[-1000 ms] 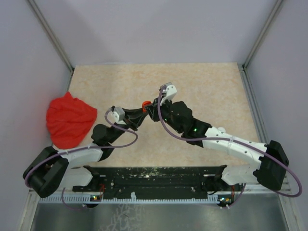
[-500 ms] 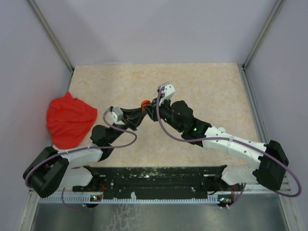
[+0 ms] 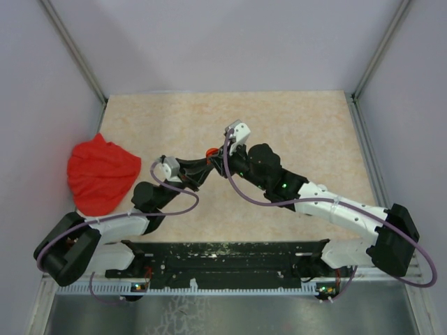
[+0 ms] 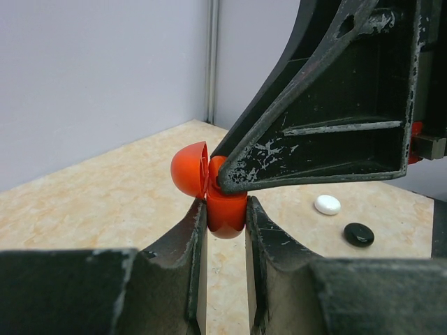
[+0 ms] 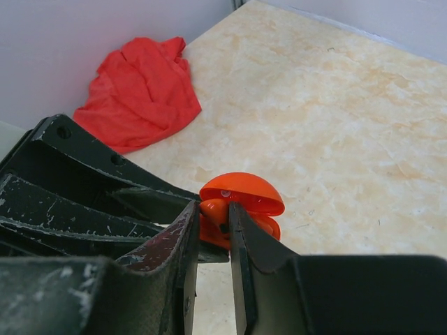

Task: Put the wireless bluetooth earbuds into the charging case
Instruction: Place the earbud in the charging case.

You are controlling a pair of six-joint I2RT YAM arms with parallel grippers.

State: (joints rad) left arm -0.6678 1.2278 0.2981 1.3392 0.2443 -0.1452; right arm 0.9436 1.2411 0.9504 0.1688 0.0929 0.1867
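Right arm [image 3: 279, 183] has nudged left onto the case.
Your left gripper [image 4: 225, 225] pinches the open orange charging case [image 4: 208, 187] above the surface [image 3: 293, 132]; right gripper [image 5: 211, 227] pinches what looks like an orange earbud [image 5: 215, 211] at its mouth, so insertion seems underway.

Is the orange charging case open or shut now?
Open. The charging case has its domed lid swung away from the lower half, which the left gripper clamps.

You can't see inside the charging case [image 4: 225, 213]: the right gripper [image 5: 212, 218] covers its mouth. At its three o'clock, a white piece [image 4: 327, 204] and a black piece [image 4: 358, 234] are too small to name.
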